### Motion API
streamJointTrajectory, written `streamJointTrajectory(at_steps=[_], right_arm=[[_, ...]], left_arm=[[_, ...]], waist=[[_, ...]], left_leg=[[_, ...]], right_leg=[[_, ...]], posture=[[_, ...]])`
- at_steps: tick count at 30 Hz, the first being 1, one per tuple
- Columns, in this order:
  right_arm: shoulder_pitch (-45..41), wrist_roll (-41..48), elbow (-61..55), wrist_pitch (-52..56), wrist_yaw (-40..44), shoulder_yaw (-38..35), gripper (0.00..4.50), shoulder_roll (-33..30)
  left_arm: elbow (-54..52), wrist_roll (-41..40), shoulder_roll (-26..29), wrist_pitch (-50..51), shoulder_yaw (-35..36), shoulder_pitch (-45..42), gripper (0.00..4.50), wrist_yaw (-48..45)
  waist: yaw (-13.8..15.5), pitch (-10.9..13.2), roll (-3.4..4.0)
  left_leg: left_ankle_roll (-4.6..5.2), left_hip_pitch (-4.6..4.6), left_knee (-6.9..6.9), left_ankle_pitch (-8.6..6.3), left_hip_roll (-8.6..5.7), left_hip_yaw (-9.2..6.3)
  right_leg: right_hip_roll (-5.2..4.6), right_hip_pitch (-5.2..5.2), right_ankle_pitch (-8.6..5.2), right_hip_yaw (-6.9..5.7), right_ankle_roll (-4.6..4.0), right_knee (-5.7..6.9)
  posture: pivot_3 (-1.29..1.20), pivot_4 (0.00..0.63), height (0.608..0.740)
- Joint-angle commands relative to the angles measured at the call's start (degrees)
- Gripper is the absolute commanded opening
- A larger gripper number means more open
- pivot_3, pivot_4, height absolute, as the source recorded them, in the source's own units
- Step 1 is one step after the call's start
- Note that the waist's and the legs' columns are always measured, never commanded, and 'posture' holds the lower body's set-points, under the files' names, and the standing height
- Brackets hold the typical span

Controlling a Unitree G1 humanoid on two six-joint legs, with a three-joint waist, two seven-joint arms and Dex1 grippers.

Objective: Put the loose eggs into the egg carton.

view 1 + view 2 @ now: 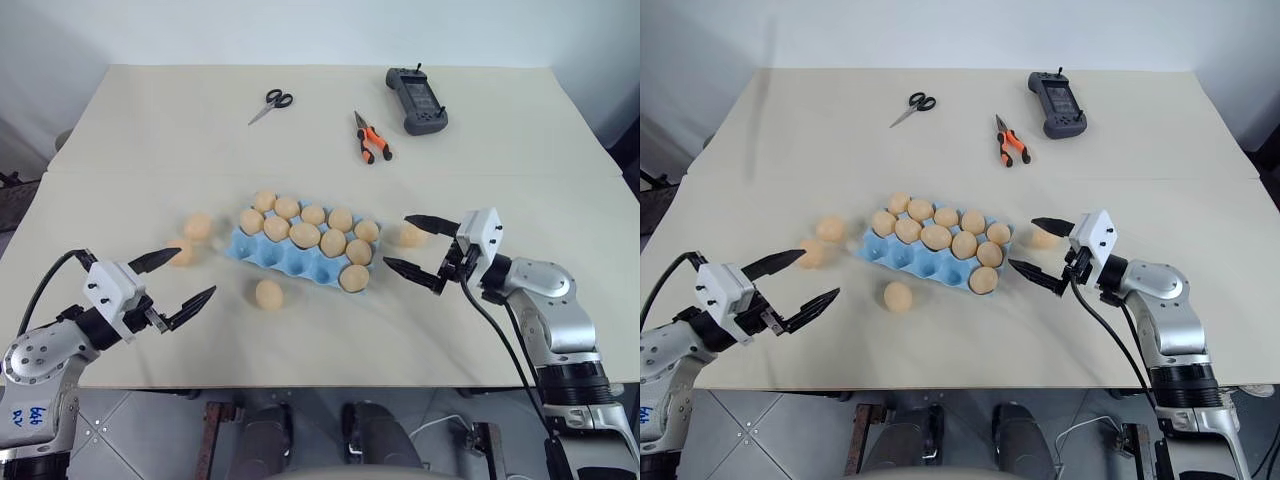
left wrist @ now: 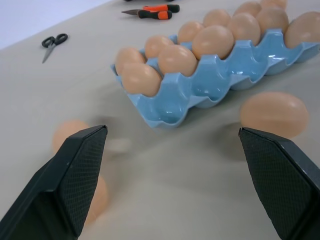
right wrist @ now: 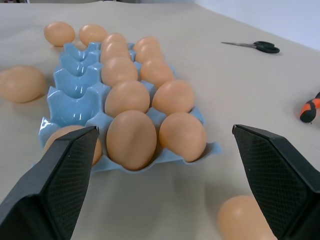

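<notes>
Glossy plastic egg carton, matt eggs

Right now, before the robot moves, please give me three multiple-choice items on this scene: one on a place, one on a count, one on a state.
1. Which row of the egg carton has empty cups?
A) the row nearest the robot
B) the middle row
C) the far row

2. How many loose eggs lie on the table?
A) two
B) four
C) seven

3. How are the left gripper and the right gripper?
A) both open, holding nothing
B) left shut on an egg
C) right shut on scissors

Answers:
1 A: that row holds one egg, at its right end.
2 B: two lie left of the carton, one in front, one at its right.
3 A: the fingers of each stand wide apart.
</notes>
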Motion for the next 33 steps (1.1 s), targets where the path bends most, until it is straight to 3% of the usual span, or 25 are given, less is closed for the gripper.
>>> streamJointTrajectory(at_steps=[1, 7, 13, 19, 24, 33], right_arm=[[-0.29, 1.23, -1.61, -0.04, -0.2, -1.73, 4.49, -0.5], [2.13, 3.06, -4.3, 2.87, -4.01, -7.81, 4.49, -3.08], [10.36, 2.7, -5.79, 2.66, -6.23, -14.48, 4.49, -5.93], [14.97, 2.25, -3.15, 2.52, -4.68, -15.25, 4.49, -7.2], [9.42, -0.29, 2.09, 1.25, -1.74, -10.94, 4.49, -8.12], [-10.15, -6.75, 25.81, -5.85, 5.58, -1.72, 4.49, -6.21]], left_arm=[[-0.07, 0.24, 1.01, -1.13, 0.38, -0.61, 4.5, -0.3], [-1.02, -1.37, 0.57, 1.18, -2.31, -3.18, 4.5, -1.16], [-2.64, -0.89, 0.59, 3.34, -8.85, -6.59, 4.5, -3.68], [-2.47, -1.49, 0.34, 4.19, -13.4, -10.0, 4.5, -6.15], [-2.66, -3.83, 0.02, 6.28, -13.92, -11.84, 4.5, -7.28], [-3.68, -2.86, -0.65, 6.32, -16.72, -12.55, 4.5, -8.05]], waist=[[0.0, 0.0, 0.0], [0.5, 0.0, 0.0], [1.17, 0.0, 0.0], [1.02, 0.0, 0.0], [-0.02, 0.0, 0.01], [0.0, 0.0, 0.01]], left_leg=[[0.0, 0.0, 0.0, 0.0, 0.0, 0.0], [0.0, -0.03, 0.04, 0.0, 0.0, -0.02], [0.0, -0.03, 0.02, 0.0, 0.0, -0.01], [0.03, 0.04, 0.08, 0.01, 0.0, 0.13], [0.1, 0.13, 0.16, 0.07, 0.0, 0.23], [0.09, 0.19, 0.15, 0.08, 0.0, 0.36]], right_leg=[[0.0, 0.0, 0.0, 0.0, 0.0, 0.0], [-0.01, 0.0, 0.0, -0.02, 0.0, 0.0], [0.0, 0.01, 0.0, -0.01, 0.0, 0.0], [0.01, 0.03, 0.0, 0.12, 0.0, 0.08], [0.01, 0.04, 0.0, 0.22, 0.0, 0.27], [0.03, 0.0, 0.01, 0.31, 0.02, 0.31]], posture=[[0.0, 0.15, 0.74], [0.0, 0.15, 0.74], [0.0, 0.15, 0.74], [0.0, 0.15, 0.74], [0.0, 0.15, 0.74], [0.0, 0.15, 0.74]])
